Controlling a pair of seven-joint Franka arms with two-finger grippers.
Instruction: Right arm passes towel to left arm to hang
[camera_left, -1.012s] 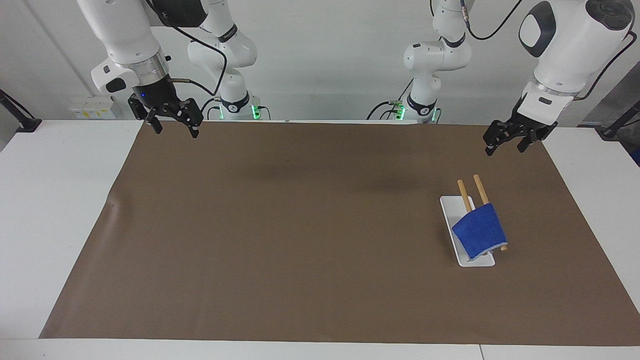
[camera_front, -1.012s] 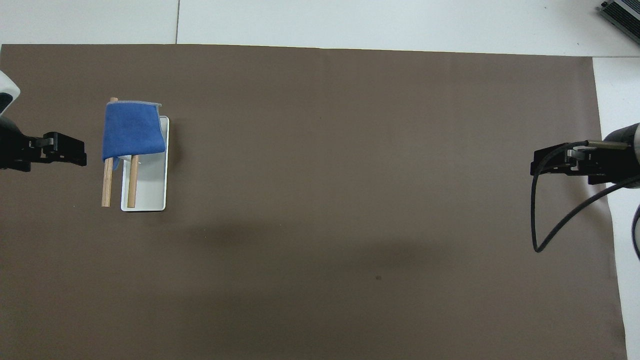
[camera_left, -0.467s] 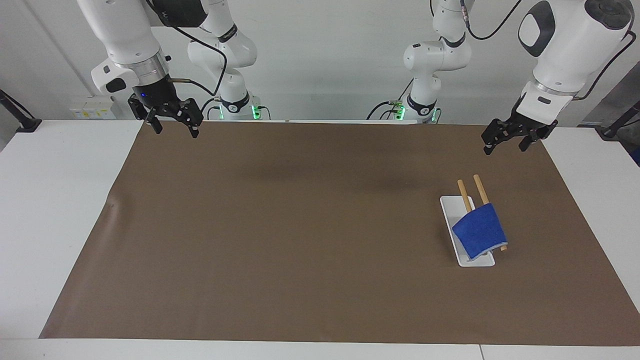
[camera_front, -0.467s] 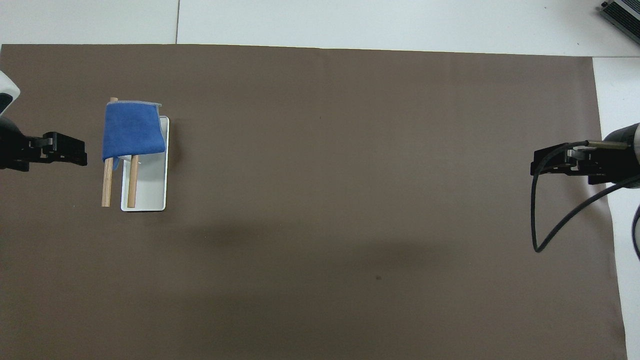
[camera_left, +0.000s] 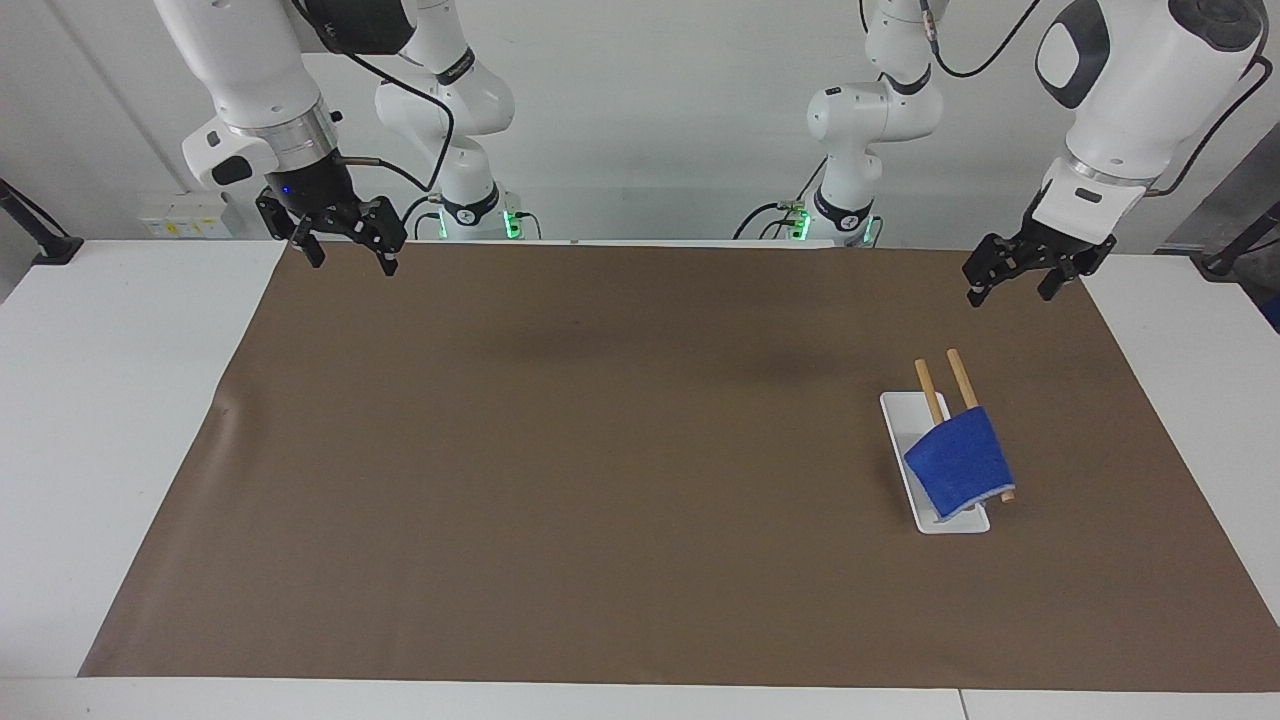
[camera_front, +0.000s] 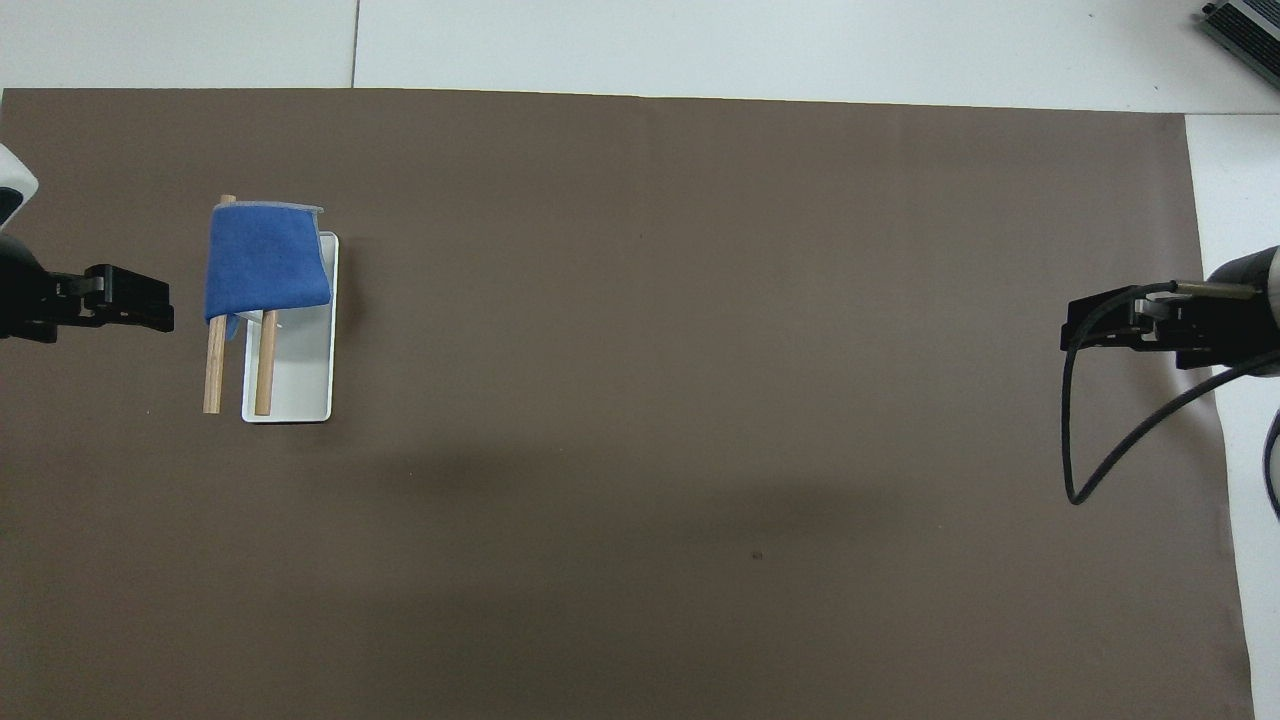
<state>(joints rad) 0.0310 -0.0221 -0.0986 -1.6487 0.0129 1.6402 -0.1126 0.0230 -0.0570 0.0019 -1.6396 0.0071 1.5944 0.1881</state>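
Note:
The blue towel (camera_left: 960, 460) hangs draped over two wooden rods (camera_left: 962, 377) of a small rack with a white base (camera_left: 903, 420), at the left arm's end of the table. In the overhead view the towel (camera_front: 265, 262) covers the rods' (camera_front: 213, 370) farther half above the base (camera_front: 300, 385). My left gripper (camera_left: 1012, 290) is open and empty, raised over the mat beside the rack (camera_front: 130, 306). My right gripper (camera_left: 350, 258) is open and empty, raised over the mat's edge at the right arm's end (camera_front: 1100, 326).
A brown mat (camera_left: 600, 450) covers most of the white table (camera_left: 120, 400). The right wrist's black cable (camera_front: 1085, 450) loops down over the mat. A grey device (camera_front: 1245, 25) sits at the table's farthest corner at the right arm's end.
My left gripper has risen slightly. The right gripper and the towel have not visibly moved.

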